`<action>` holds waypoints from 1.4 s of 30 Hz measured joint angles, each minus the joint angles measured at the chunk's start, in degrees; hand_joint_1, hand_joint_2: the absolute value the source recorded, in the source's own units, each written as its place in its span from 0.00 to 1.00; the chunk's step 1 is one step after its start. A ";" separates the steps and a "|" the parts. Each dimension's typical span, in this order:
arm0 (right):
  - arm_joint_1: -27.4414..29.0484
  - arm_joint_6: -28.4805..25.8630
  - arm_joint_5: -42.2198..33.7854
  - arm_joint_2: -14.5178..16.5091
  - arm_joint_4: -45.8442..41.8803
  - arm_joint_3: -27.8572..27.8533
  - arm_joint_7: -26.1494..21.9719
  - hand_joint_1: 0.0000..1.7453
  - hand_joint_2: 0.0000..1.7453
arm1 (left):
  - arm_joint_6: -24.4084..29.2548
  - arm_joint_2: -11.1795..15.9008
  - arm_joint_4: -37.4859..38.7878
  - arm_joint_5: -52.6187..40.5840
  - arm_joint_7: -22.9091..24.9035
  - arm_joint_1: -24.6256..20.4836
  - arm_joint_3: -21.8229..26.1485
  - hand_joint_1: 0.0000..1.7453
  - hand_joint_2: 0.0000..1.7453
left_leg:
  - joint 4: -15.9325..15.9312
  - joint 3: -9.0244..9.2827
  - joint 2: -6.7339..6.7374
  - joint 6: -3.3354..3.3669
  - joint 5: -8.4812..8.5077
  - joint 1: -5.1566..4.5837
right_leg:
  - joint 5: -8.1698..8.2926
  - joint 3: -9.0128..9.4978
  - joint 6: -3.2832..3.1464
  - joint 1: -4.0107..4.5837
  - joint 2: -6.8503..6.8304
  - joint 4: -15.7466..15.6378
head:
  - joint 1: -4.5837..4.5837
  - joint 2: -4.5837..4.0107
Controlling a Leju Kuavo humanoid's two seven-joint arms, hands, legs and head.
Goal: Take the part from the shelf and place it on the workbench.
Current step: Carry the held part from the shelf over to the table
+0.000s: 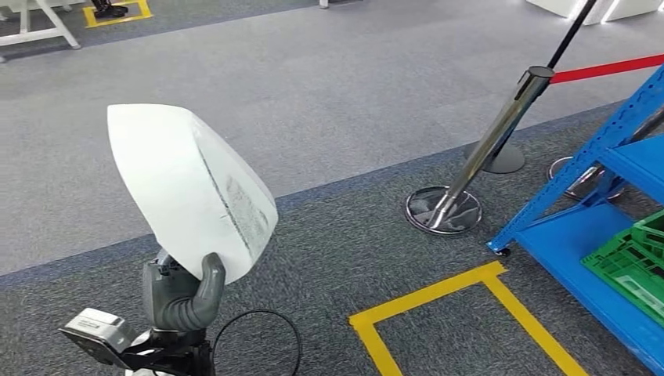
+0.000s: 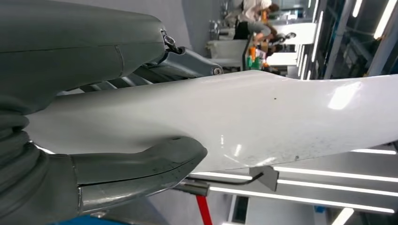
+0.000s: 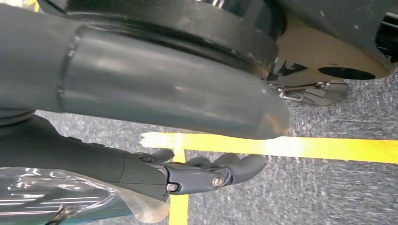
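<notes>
While left hand (image 1: 184,294) grasps white part (image 1: 188,188) upright above grey carpet (image 1: 329,102), near left, blue shelf (image 1: 595,235) stands far right. Right hand (image 3: 197,173) empty, fingers apart, over yellow tape (image 3: 328,147).

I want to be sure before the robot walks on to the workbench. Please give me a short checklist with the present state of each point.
1. White part held by left hand: ok.
2. Thumb pressed on the part: ok.
3. Right hand free: ok, holds nothing.
4. Blue shelf apart from the part: ok.
5. Stanchion stands ahead: not ok.
6. Workbench in sight: cannot tell.
</notes>
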 joint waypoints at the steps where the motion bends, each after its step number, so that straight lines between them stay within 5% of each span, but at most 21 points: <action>1: 0.00 0.00 0.01 0.03 0.00 0.00 -0.01 0.00 0.00 | 0.01 0.01 -0.01 -0.01 -0.01 -0.01 0.02 1.00 1.00 | 1.05 -0.51 1.35 -0.26 -0.67 -0.07 | 0.05 0.14 -0.42 -0.03 -0.81 -0.15 | -0.19 0.00; 3: 0.04 0.03 0.04 0.04 0.00 0.01 -0.02 0.00 0.00 | 0.02 0.02 -0.02 -0.04 -0.01 -0.10 0.03 1.00 1.00 | 6.78 -3.17 4.71 -0.79 -3.75 -0.07 | -0.04 0.35 -1.14 0.10 -2.65 -0.30 | -0.54 0.00; 5: 0.14 0.13 0.08 0.04 0.00 0.01 0.01 0.00 0.00 | 0.03 0.08 -0.01 -0.08 -0.01 -0.10 0.03 1.00 1.00 | 14.16 -6.66 5.72 -1.17 -6.77 0.27 | -0.24 0.41 -1.45 0.33 -4.58 -0.29 | -0.63 0.00; 6: 0.15 0.18 0.10 0.04 0.00 0.00 0.02 0.00 0.00 | 0.04 0.13 -0.01 -0.08 -0.01 -0.06 0.04 1.00 1.00 | 15.90 -7.45 5.81 -1.24 -7.00 0.40 | -0.34 0.45 -1.49 0.39 -5.45 -0.29 | -0.63 0.00; 8: 0.05 0.25 0.13 0.04 0.00 -0.01 0.02 0.00 0.00 | 0.09 0.18 -0.01 -0.08 -0.01 -0.01 0.07 1.00 1.00 | 12.71 -5.73 6.25 -1.10 -4.31 0.46 | -0.59 0.74 -1.42 0.46 -6.96 -0.29 | -0.64 0.00; 10: -0.04 0.32 0.15 0.08 0.00 0.00 0.01 0.00 0.00 | 0.11 0.18 -0.01 -0.10 0.00 -0.05 0.08 1.00 1.00 | 4.82 -1.65 8.54 -0.53 -0.94 0.01 | -0.99 1.16 -1.08 0.61 -8.22 -0.27 | -0.63 0.00; 12: -0.06 0.39 0.19 0.13 0.00 0.01 0.02 0.00 0.00 | 0.10 0.16 -0.02 -0.13 -0.03 -0.12 0.08 1.00 1.00 | 0.40 0.46 10.40 0.06 -0.17 -0.65 | -1.35 1.38 -0.51 0.81 -9.31 -0.27 | -0.63 0.00; 15: -0.25 0.45 0.28 0.15 0.00 0.01 0.04 0.00 0.00 | 0.12 0.16 -0.03 -0.13 -0.05 0.02 0.10 1.00 1.00 | -0.56 0.61 9.07 0.85 -0.28 -0.85 | -1.77 1.74 0.34 0.78 -10.38 -0.45 | -0.56 0.00; 17: -0.38 0.50 0.35 0.16 0.00 0.01 0.01 0.00 0.00 | 0.25 0.09 -0.03 -0.10 -0.06 -0.01 0.12 1.00 1.00 | -1.29 1.03 7.87 1.52 0.06 -0.49 | -3.60 0.59 0.71 0.65 -7.91 2.14 | -0.37 0.00; 20: -0.19 0.52 0.48 0.16 0.01 0.02 0.03 0.00 0.00 | 0.39 -0.13 -0.02 0.14 -0.05 -0.08 0.17 1.00 1.00 | -1.50 1.19 6.00 2.08 0.11 -0.25 | -8.08 -5.19 0.90 0.58 -4.25 12.87 | 0.00 0.00; 22: 0.00 0.54 0.56 0.15 0.01 0.02 0.10 0.00 0.00 | 0.34 -0.15 -0.01 0.26 -0.05 -0.04 0.26 1.00 1.00 | -1.42 1.28 4.34 2.10 0.04 -0.21 | -7.37 -7.39 1.04 0.52 -3.93 15.48 | 0.01 0.00; 24: 0.05 0.54 0.66 0.11 0.01 0.01 0.13 0.00 0.00 | 0.27 -0.15 -0.01 0.10 -0.05 -0.02 0.34 1.00 1.00 | -1.13 1.41 2.57 1.80 -0.16 0.00 | -2.88 -5.62 1.20 0.27 -3.13 9.92 | 0.02 0.00; 26: 0.00 0.58 0.77 0.11 0.04 -0.01 0.13 0.00 0.00 | 0.26 -0.15 -0.01 -0.33 -0.05 -0.05 0.36 1.00 1.00 | -0.45 1.20 1.08 1.18 -0.55 0.07 | 0.02 -2.74 1.29 -0.11 -0.73 3.18 | 0.04 0.00; 28: -0.05 0.67 0.87 0.13 0.09 -0.01 0.13 0.00 0.00 | 0.32 -0.13 -0.01 -0.56 -0.04 -0.06 0.33 1.00 1.00 | -0.02 0.77 -0.10 0.54 -0.60 0.12 | 0.14 -1.47 1.00 -0.17 0.42 0.92 | 0.04 0.00; 30: -0.08 0.73 1.02 0.15 0.09 -0.01 0.16 0.00 0.00 | 0.45 -0.08 -0.02 -0.52 -0.04 0.03 0.32 1.00 1.00 | 0.07 0.52 -0.76 0.05 -0.52 0.27 | 0.27 -1.09 0.36 -0.11 -0.72 0.70 | 0.03 0.00; 32: -0.09 0.77 1.16 0.21 0.09 -0.01 0.22 0.00 0.00 | 0.61 -0.04 -0.03 -0.49 -0.04 0.01 0.33 1.00 1.00 | 2.14 -0.40 1.47 -0.42 -1.78 0.17 | 0.31 -0.72 -0.37 -0.11 -2.08 0.45 | -0.24 0.00; 34: -0.02 0.77 1.27 0.23 0.09 -0.01 0.45 0.00 0.00 | 0.68 -0.03 -0.03 -0.47 -0.04 -0.12 0.32 1.00 1.00 | 8.33 -3.27 4.70 -0.84 -4.87 0.13 | 0.12 -0.44 -0.95 0.10 -3.65 0.32 | -0.54 0.00; 36: 0.08 0.75 1.39 0.21 0.09 -0.02 0.74 0.00 0.00 | 0.62 0.00 -0.02 -0.42 -0.04 -0.15 0.32 1.00 1.00 | 14.92 -6.50 5.72 -0.97 -7.23 0.25 | -0.15 -0.29 -1.26 0.37 -5.41 0.33 | -0.54 0.00; 37: 0.08 0.75 1.46 0.21 0.09 -0.02 0.81 0.00 0.00 | 0.57 0.03 -0.02 -0.38 -0.04 -0.14 0.32 1.00 1.00 | 15.94 -7.03 5.84 -0.90 -7.03 0.29 | -0.28 -0.18 -1.33 0.48 -6.27 0.33 | -0.54 0.00; 39: -0.02 0.76 1.58 0.21 0.09 -0.02 0.82 0.00 0.00 | 0.47 0.06 -0.02 -0.32 -0.05 -0.14 0.33 1.00 1.00 | 11.61 -4.92 6.47 -0.44 -3.71 0.17 | -0.61 0.23 -1.34 0.65 -7.75 0.33 | -0.54 0.00; 42: -0.11 0.77 1.70 0.27 0.09 -0.01 0.80 0.00 0.00 | 0.37 0.02 -0.03 -0.29 -0.05 -0.29 0.34 1.00 1.00 | 1.79 -0.02 10.22 0.58 -0.35 -0.87 | -1.22 0.86 -0.80 0.93 -9.57 0.26 | -0.55 0.00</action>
